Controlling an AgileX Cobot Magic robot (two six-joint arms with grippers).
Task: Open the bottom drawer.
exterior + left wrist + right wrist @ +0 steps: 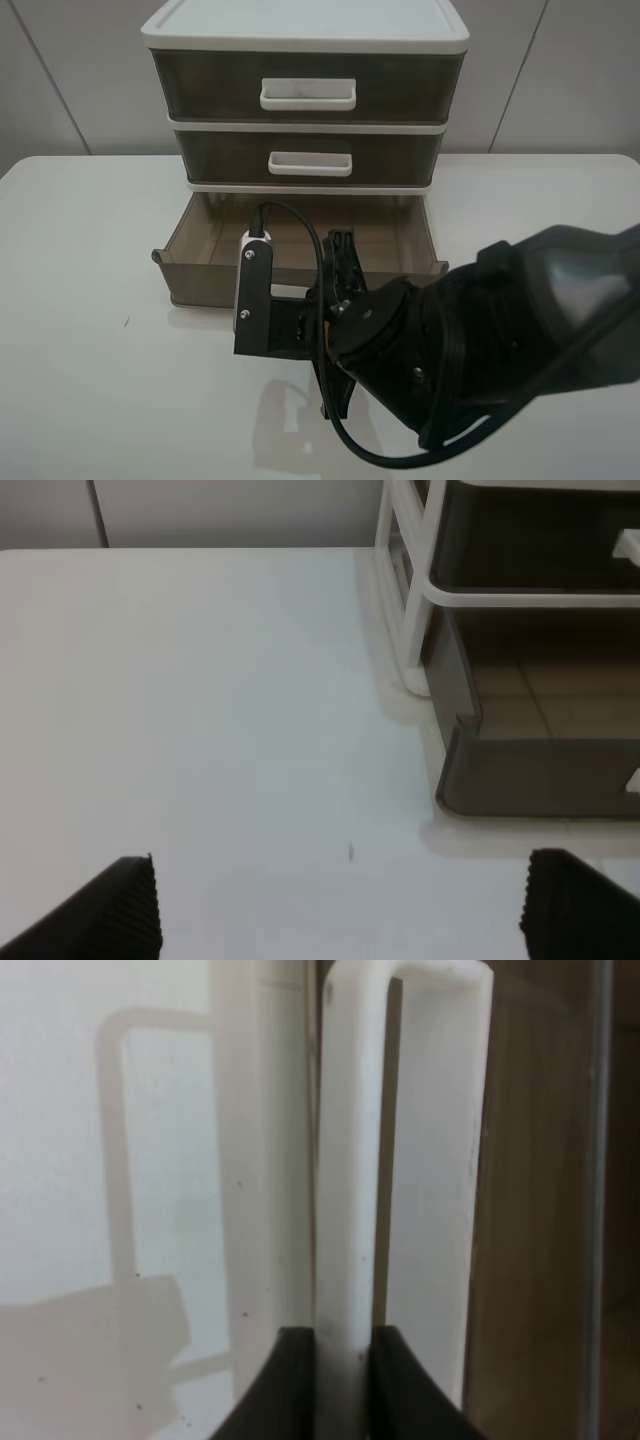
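The bottom drawer (200,283), a shallow smoky translucent tray, stands pulled out from the cabinet; it also shows in the left wrist view (520,780). My right gripper (340,272) is at the middle of the drawer's front. In the right wrist view the gripper (343,1365) is shut on the drawer's white loop handle (345,1160). My arm hides the handle in the high view. My left gripper (345,910) is open and empty over the table, left of the drawer's front corner. It is out of the high view.
The white-framed cabinet (305,35) stands at the back of the white table (90,300). Its top drawer (200,85) and middle drawer (220,155) are closed, each with a white handle. My right arm's bulk (500,330) covers the front right of the table.
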